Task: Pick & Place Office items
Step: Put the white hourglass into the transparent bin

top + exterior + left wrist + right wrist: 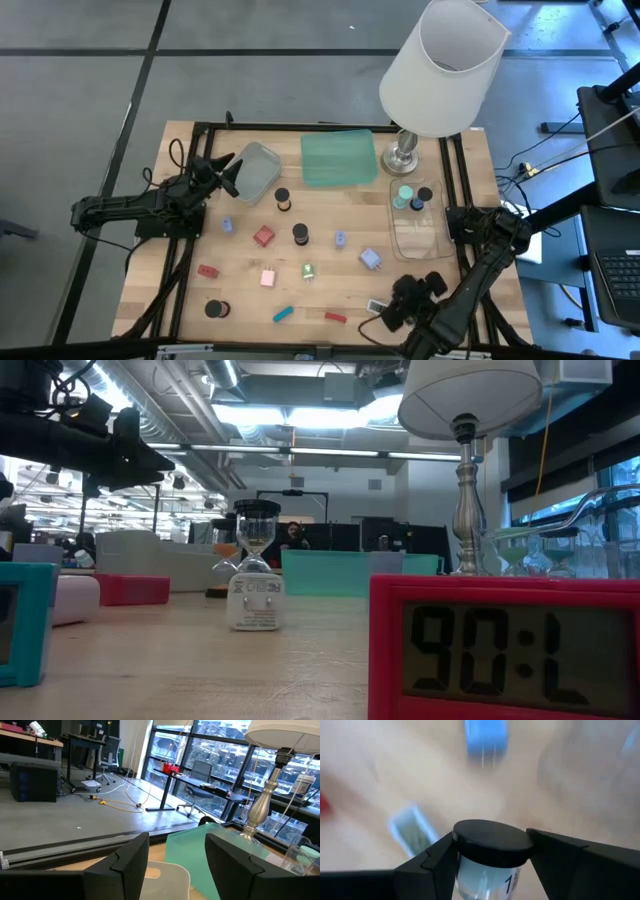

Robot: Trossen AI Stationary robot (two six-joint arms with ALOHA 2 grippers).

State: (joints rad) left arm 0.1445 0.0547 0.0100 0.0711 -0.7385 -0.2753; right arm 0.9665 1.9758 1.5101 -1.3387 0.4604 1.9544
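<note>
- My right claw (492,865) is hanging near the desk's (240,255) front edge, bare wood opening ahead of it.
- It is gripping a black-capped cylinder (492,845), a "1" showing on the clear body.
- Other office items (264,236) are lying scattered farther off.
- My left claw (175,865) is waiting half open, empty, over the grey tray (257,170).
</note>
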